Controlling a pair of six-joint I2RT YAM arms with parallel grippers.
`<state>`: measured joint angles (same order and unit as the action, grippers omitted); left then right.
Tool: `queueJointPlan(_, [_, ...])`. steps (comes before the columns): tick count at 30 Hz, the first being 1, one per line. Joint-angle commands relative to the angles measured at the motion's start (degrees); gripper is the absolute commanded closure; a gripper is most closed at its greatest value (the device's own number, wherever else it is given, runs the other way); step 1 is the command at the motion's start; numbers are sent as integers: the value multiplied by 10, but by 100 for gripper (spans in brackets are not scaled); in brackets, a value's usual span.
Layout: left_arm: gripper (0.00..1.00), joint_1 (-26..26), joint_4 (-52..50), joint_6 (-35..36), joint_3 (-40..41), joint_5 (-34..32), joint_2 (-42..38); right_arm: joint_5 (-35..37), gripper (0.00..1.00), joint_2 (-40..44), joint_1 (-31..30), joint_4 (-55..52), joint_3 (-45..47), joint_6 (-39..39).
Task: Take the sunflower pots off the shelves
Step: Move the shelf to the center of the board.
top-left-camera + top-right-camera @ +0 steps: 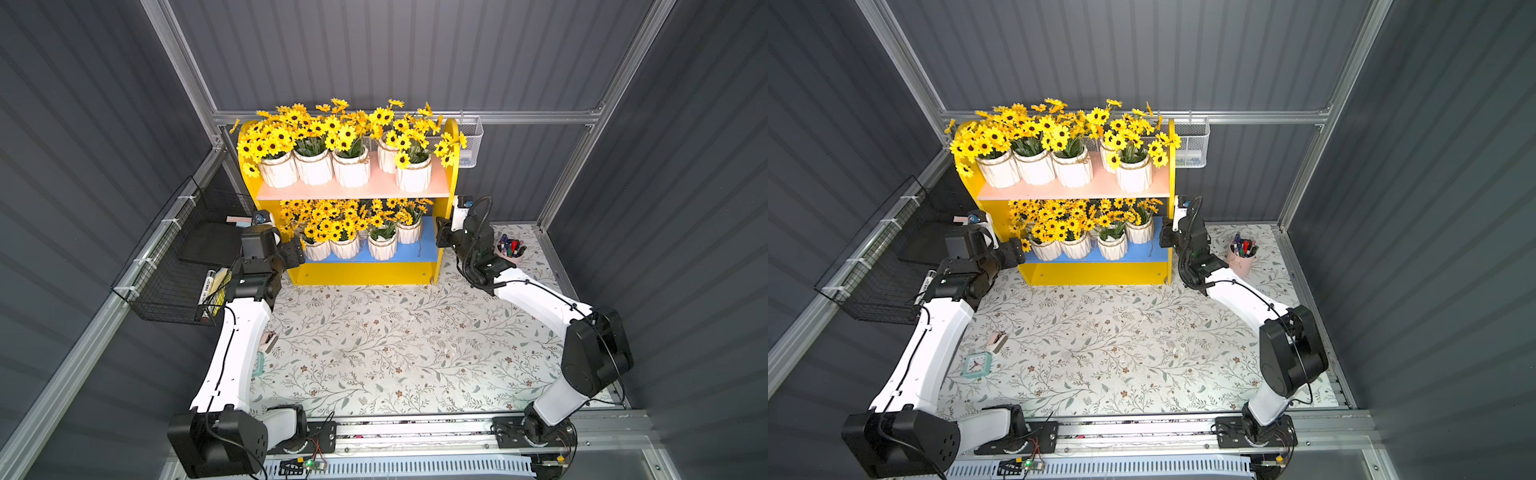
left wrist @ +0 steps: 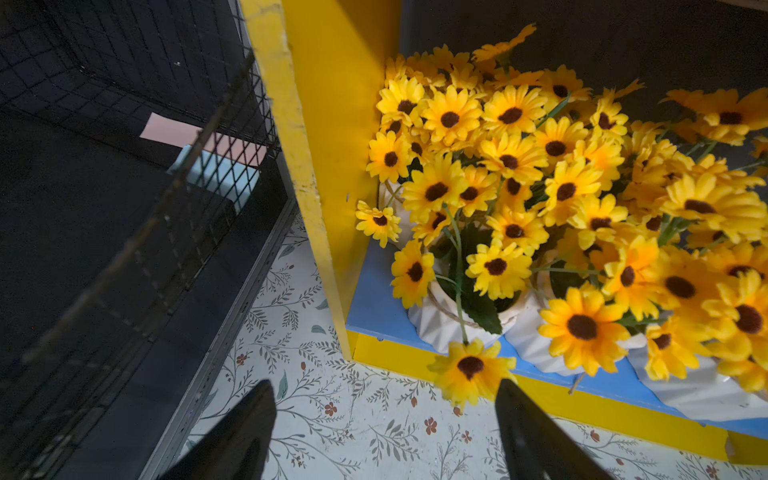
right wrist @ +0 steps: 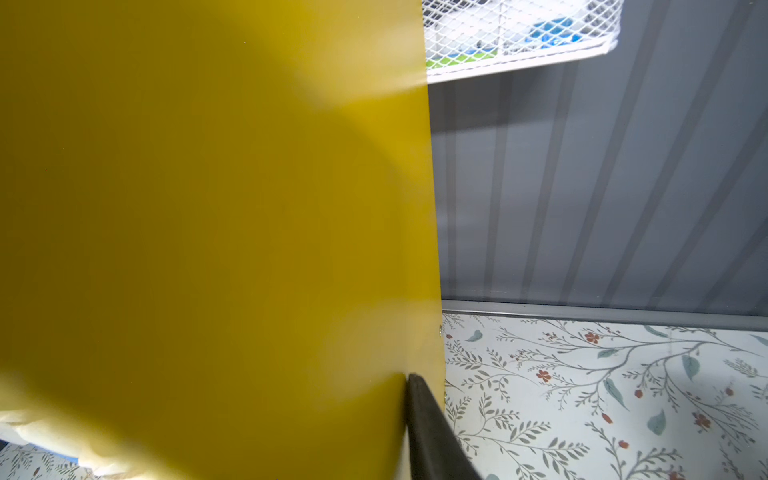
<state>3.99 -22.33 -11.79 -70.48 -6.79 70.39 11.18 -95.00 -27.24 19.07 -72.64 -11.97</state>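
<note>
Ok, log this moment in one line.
left gripper: open, at shelves lower left corner | right gripper: at shelves right side panel, jaws unclear | sunflower pots: none removed

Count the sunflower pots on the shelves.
9 sunflower pots: five on the pink upper board, one of them set back; four on the blue lower board. Others may be hidden.

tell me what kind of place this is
Probably a staged robot test cell: grey corrugated walls on aluminium framing, a floral-papered tabletop, and the left arm and right arm on a rail.
</note>
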Motion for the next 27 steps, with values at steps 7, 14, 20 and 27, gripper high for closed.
queueJointPlan(7, [14, 4, 21, 9, 8, 12, -3, 85, 100, 0, 18, 64, 6, 45])
queueJointPlan(14, [13, 4, 25, 10, 12, 17, -2, 83, 100, 40, 33, 50, 21, 66])
queueJointPlan(20, [13, 4, 17, 6, 3, 27, 5, 69, 100, 69, 54, 43, 30, 64])
queueJointPlan(27, [12, 4, 15, 7, -3, 37, 11, 58, 100, 94, 72, 5, 13, 74])
